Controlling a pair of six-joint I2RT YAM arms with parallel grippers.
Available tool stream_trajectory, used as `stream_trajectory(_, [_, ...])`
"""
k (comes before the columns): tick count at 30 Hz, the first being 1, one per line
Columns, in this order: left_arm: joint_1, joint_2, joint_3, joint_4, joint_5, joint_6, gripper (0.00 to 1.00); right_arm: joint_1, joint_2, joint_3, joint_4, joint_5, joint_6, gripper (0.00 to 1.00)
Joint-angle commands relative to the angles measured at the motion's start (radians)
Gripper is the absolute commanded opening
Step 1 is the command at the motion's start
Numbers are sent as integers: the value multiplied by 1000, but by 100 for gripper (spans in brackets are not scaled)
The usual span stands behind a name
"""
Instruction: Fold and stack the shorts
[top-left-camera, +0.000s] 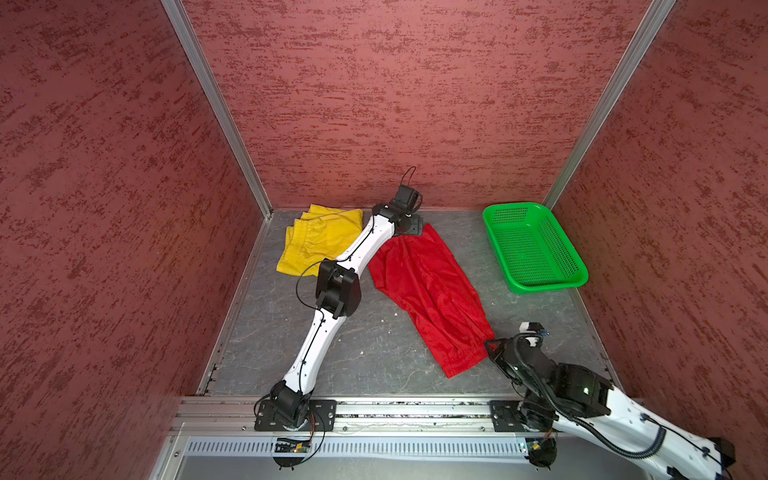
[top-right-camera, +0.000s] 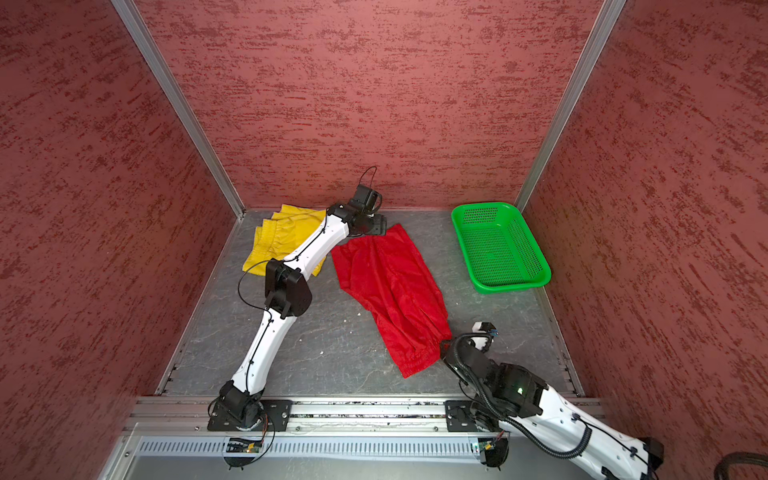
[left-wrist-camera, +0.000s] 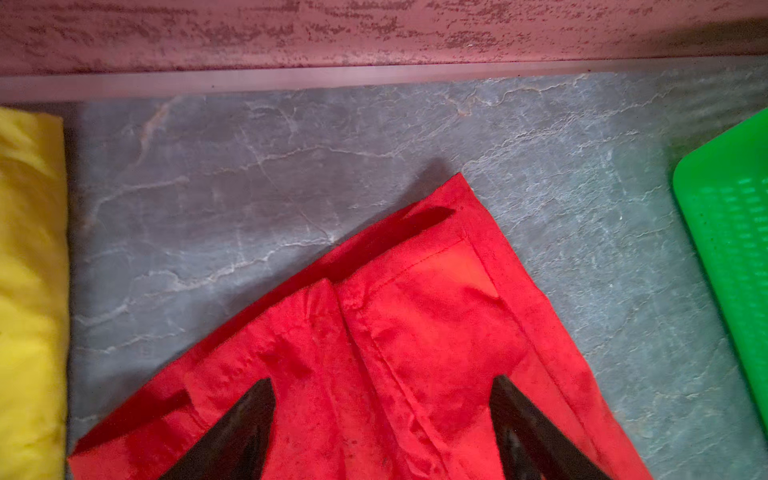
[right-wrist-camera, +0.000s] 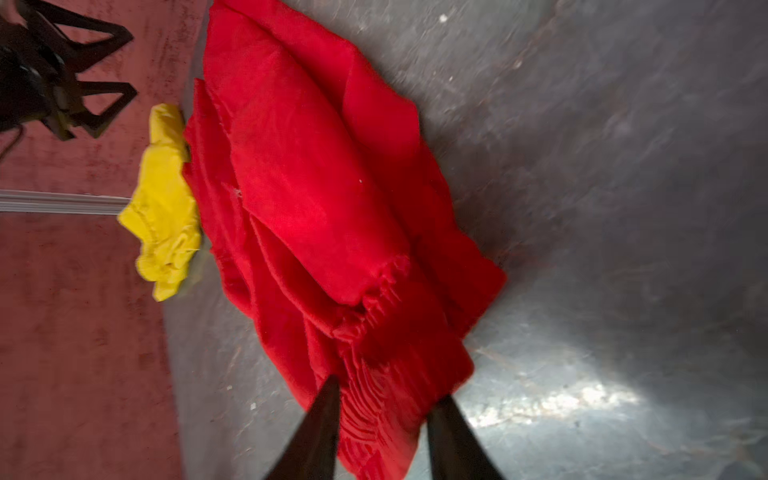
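Left claw (left-wrist-camera: 382, 380): spread wide, low over the hem of red shorts (top-left-camera: 424, 282) by the back wall (top-left-camera: 415, 104); arm stretched far.
Right claw (right-wrist-camera: 390, 388): part-open astride their waistband; arm folded low.
Yellow shorts (top-left-camera: 316, 241): far-left corner.
Grey worktop (top-left-camera: 374, 353): basket (top-left-camera: 544, 287) far right, open room near left.

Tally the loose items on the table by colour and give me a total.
yellow shorts: 1
red shorts: 1
green basket: 1
Total: 3
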Motion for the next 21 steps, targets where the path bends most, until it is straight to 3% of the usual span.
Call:
stream_trajectory(1, [19,-101,-77,4,19,6,86,-16,97,123,-90,109,-20,53])
stream_trajectory(5, [42,-267,-348,89,95,-1,79,-23,265,315,-191,183,-120,57])
stream_trajectory(8, [44,-387,-566,193,162,-16,68,-24,363,409,-129,168,-266,56])
stream_trajectory(12, [43,-468,-787,323,231,-50,58,-35,446,371,222,-47,-502,53])
stream_trajectory(16, [39,-441,-864,372,273,-74,52,-96,530,263,495,-280,-513,51])
stream_trajectory(21, [39,-364,-899,405,281,-92,37,-219,614,114,686,-481,-485,50])
